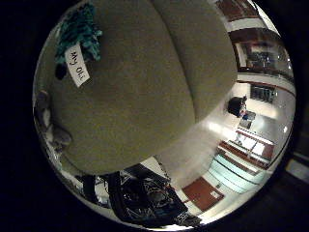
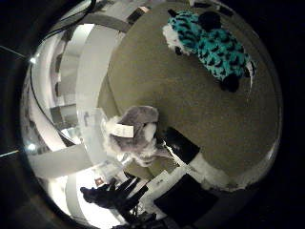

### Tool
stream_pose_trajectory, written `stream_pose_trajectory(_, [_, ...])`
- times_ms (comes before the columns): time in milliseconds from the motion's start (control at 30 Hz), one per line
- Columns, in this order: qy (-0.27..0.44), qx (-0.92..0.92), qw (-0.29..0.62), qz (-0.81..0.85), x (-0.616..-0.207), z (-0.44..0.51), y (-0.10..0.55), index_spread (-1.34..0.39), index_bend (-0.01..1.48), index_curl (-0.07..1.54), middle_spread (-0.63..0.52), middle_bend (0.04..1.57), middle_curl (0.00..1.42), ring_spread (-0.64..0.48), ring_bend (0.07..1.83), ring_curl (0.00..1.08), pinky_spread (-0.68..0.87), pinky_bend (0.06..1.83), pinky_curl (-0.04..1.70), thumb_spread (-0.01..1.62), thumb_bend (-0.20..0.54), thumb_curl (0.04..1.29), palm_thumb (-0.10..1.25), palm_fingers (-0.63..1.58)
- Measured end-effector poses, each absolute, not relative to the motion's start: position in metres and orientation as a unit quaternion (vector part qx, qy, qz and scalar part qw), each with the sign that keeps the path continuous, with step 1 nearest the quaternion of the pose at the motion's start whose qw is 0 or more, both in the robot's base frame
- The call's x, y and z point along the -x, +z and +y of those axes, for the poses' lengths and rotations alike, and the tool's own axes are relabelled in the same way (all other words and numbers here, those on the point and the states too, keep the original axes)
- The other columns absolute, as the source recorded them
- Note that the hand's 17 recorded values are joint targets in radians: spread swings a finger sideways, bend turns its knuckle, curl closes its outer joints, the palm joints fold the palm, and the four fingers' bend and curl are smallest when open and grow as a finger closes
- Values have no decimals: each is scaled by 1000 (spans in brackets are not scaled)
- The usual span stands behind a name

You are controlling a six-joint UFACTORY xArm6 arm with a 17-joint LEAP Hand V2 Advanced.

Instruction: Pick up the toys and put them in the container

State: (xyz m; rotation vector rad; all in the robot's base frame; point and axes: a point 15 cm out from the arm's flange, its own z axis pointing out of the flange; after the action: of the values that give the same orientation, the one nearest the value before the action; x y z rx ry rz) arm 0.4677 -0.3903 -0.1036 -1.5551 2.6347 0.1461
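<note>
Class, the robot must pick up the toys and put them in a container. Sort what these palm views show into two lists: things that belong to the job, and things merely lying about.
Belongs to the job:
- teal and black plush toy
- grey plush toy
- clear plastic container

Lying about:
- olive cushioned seat the toys lie on
- red-brown door in the wall

A clear plastic container shows beside the grey toy.

olive-tan cushion (image 1: 145,92) filling most of my view, seam running down it, shiny pale floor (image 1: 193,150) beyond, red-brown door beyond that floor, dark bag (image 1: 145,198) just beside the cushion
</note>
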Motion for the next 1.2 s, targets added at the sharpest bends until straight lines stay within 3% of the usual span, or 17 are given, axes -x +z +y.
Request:
stream_pose_trajectory(367, [50,493,36,868,-463,-388,-118,-5,225,367,284,173,291,282,249,230,397,460,85,1087,-29,308,468,151])
stream_pose_trajectory(733, [65,483,30,873,-456,-378,-136,-15,353,408,280,175,256,297,183,215,420,403,93,1080,-21,300,466,180])
stream_pose_trajectory(933, [68,480,29,874,-455,-376,-140,-83,529,443,248,207,274,274,189,192,419,305,72,1051,-7,327,600,325])
stream_pose_trajectory(1200, [66,477,29,876,-455,-376,-142,-245,713,505,94,280,325,210,174,153,411,199,39,964,-7,398,892,506])
